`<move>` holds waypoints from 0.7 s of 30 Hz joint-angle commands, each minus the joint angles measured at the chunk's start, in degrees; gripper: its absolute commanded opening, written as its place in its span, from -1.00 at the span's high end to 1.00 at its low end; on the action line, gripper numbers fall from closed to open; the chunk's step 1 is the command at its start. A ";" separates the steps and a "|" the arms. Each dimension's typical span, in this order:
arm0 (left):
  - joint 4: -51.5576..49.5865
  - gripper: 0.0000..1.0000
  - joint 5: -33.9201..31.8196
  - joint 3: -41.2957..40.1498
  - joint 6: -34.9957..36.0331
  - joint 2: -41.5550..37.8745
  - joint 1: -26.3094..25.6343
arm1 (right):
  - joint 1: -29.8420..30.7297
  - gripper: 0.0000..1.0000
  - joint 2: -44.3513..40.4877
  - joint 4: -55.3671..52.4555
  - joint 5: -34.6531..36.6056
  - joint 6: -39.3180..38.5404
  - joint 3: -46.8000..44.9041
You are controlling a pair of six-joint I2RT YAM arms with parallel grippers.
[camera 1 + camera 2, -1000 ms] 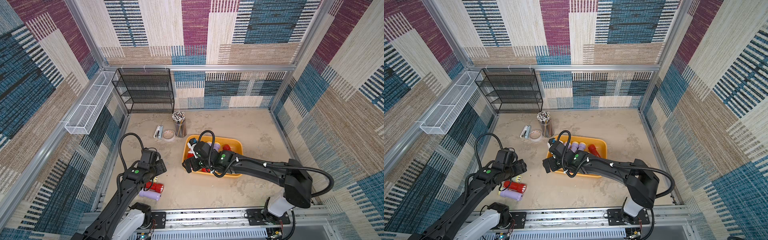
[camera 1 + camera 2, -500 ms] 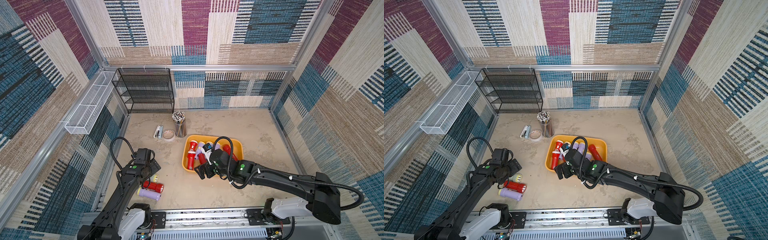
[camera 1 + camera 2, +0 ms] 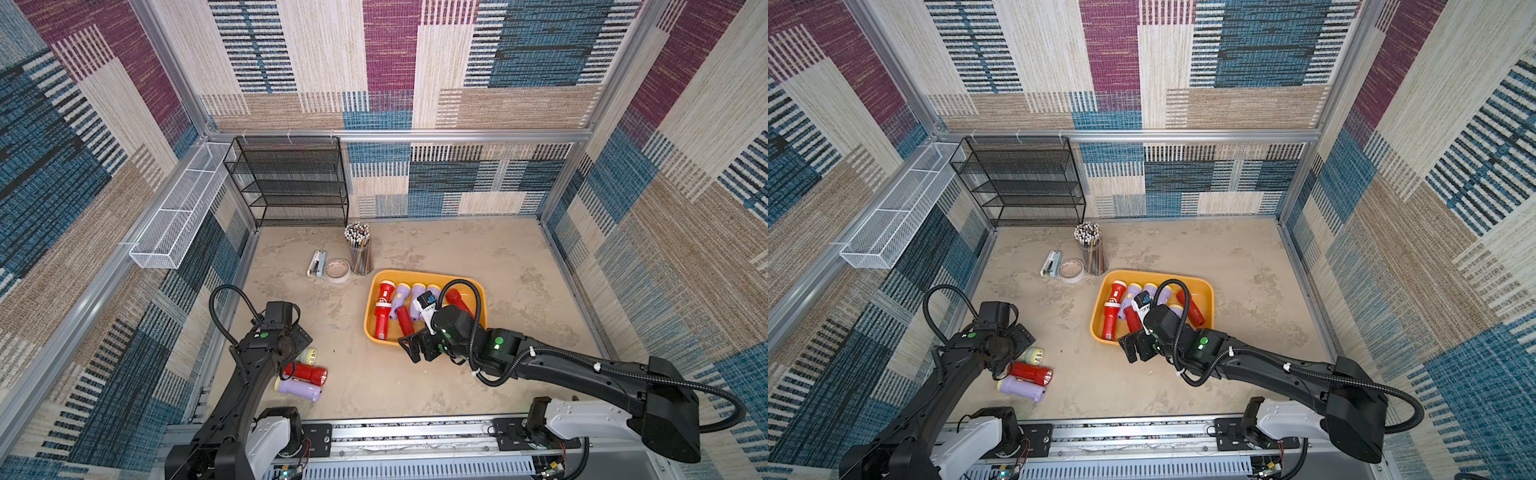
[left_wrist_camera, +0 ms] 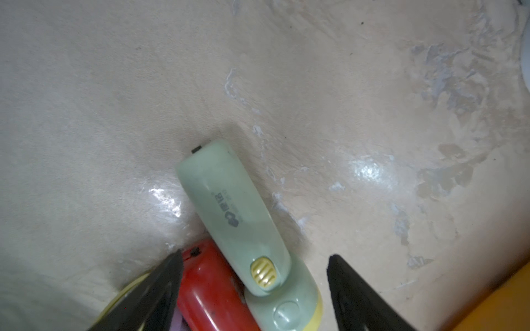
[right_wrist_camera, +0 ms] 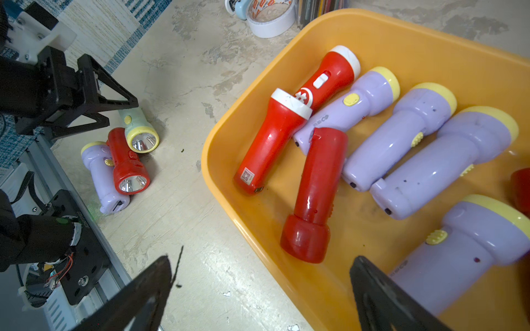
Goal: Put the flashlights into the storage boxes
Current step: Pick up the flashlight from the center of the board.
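Gaping above green flashlight (image 4: 229, 206), left end effector (image 4: 254, 255)

Patchwork walls (image 3: 390, 62) in blue, magenta and beige; mottled beige surface (image 3: 457, 249); black mesh rack (image 3: 291, 183) at the back, white wire basket (image 3: 174, 224) on the left wall

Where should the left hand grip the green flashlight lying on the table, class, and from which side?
Probably best: take the green flashlight by its slim tail end, from above, the left hand straddling its width. It lies flat, with bare table either side there; nearer the head the red flashlight crowds it.
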 commanded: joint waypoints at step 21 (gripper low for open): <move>11.68 -0.48 5.49 0.05 0.30 10.29 2.90 | -4.21 -0.99 -1.80 2.57 -3.73 -0.18 -2.60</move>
